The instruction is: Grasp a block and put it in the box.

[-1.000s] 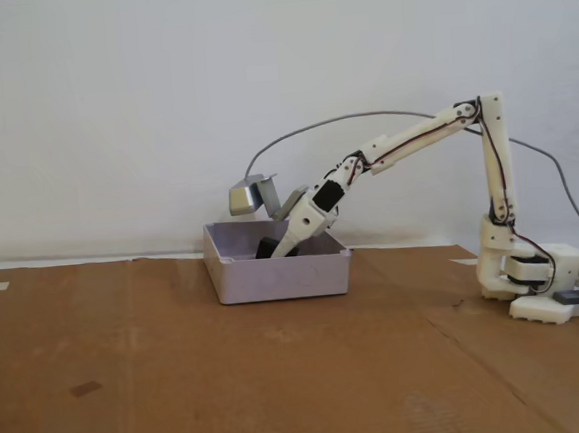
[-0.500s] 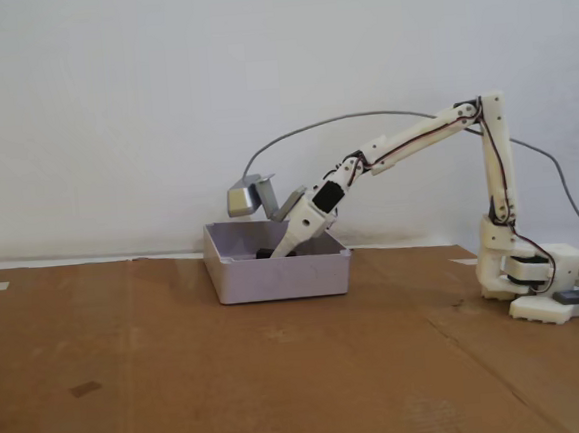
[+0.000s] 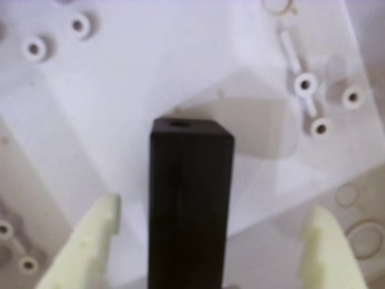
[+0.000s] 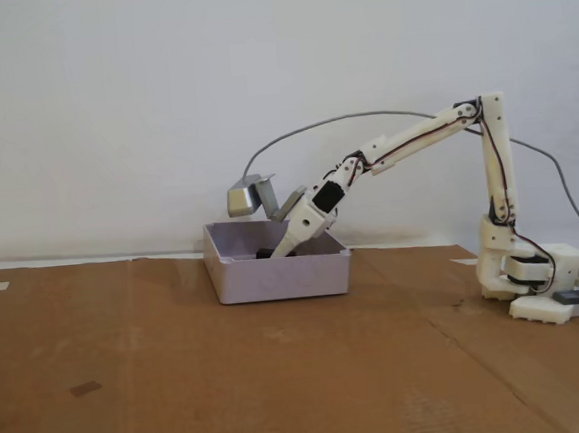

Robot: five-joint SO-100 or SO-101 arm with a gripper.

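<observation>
The block [image 3: 190,205] stands between the two pale fingers of the claw [image 3: 210,253] in the wrist view, a matte black bar with a small round hole in its upper end face. There is clear space on both sides of it: the left finger [image 3: 90,247] is well off its left face and the right finger [image 3: 325,253] is farther still from its right face, so the claw is spread wide and grips nothing. Behind the block lies the pale lavender floor of the box [image 3: 120,90], moulded with small raised round bosses at upper left and upper right, and the block casts a soft shadow to its right on that floor.

In the fixed view, going from the left, a brown cardboard sheet [image 4: 131,369] covers the desk, with a small dark mark on it near the left front. The box [image 4: 279,275] sits toward the middle of the cardboard, close to the white wall. Only a dark sliver of the block [image 4: 265,251] shows above the box's front wall, inside the tray, just left of the claw [image 4: 277,250], which dips into the box from the right. A silver-grey camera housing [image 4: 248,196] rides above the box's rear edge with a grey cable arcing up from it. Farther right, the white arm [image 4: 414,136] slopes up to its elbow and then drops to its base [image 4: 530,283] on the cardboard's right side.
</observation>
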